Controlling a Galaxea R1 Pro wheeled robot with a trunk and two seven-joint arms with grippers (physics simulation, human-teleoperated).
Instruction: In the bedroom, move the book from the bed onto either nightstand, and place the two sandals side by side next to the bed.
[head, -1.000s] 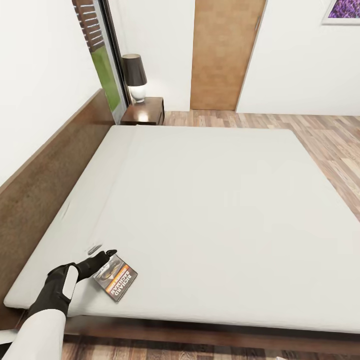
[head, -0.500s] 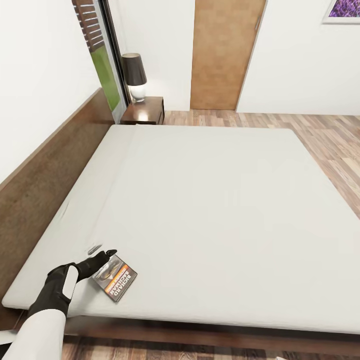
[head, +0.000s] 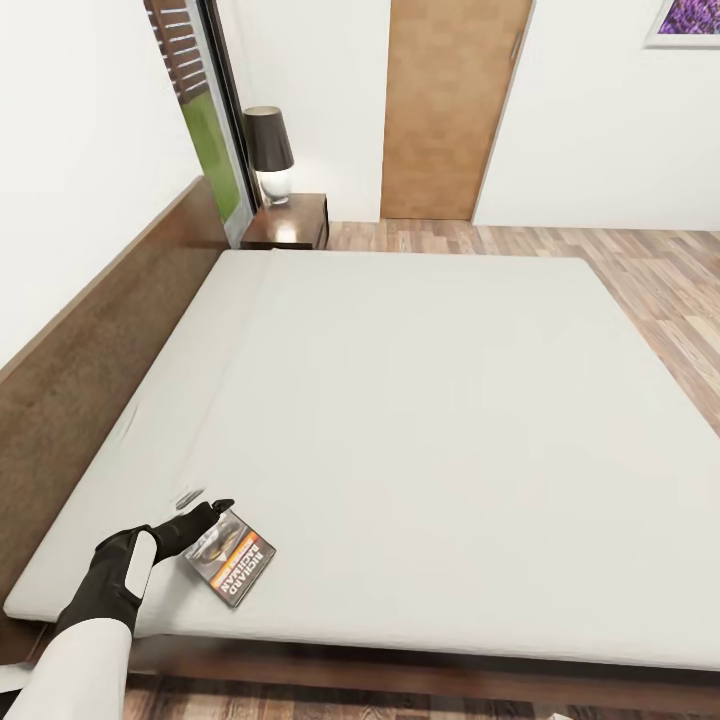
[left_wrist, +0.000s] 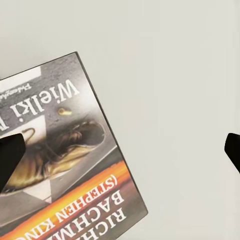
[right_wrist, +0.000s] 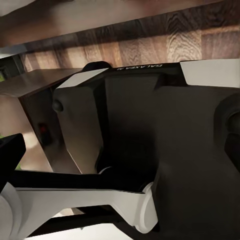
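1. The book (head: 231, 556) lies flat on the bed (head: 420, 420), near the mattress corner at about 7 o'clock in the head view, close to the near side edge at the headboard end and well apart from the nightstand (head: 288, 222).
2. The left gripper (head: 200, 517) hovers at the book's upper left corner. Its jaws are spread wide; in the left wrist view one dark fingertip (left_wrist: 10, 159) overlaps the cover of the book (left_wrist: 65, 165) and the other sits far across bare mattress (left_wrist: 175, 75). Whether that fingertip actually touches the cover is hard to tell.
3. The cover shows a grey picture with an orange and white title band (left_wrist: 75, 212).
4. The nightstand stands at about 11 o'clock, just beyond the far corner of the bed, beside the headboard (head: 90, 350). A lamp (head: 270, 155) with a black shade stands on it.
5. A tan door (head: 450, 105) is at 12 o'clock, with wood floor (head: 640, 270) running to 2 o'clock.
6. The right wrist view looks at the robot's own dark and white body (right_wrist: 150, 150); a dark finger edge (right_wrist: 10, 152) shows, but I cannot tell whether the right gripper is open or closed.
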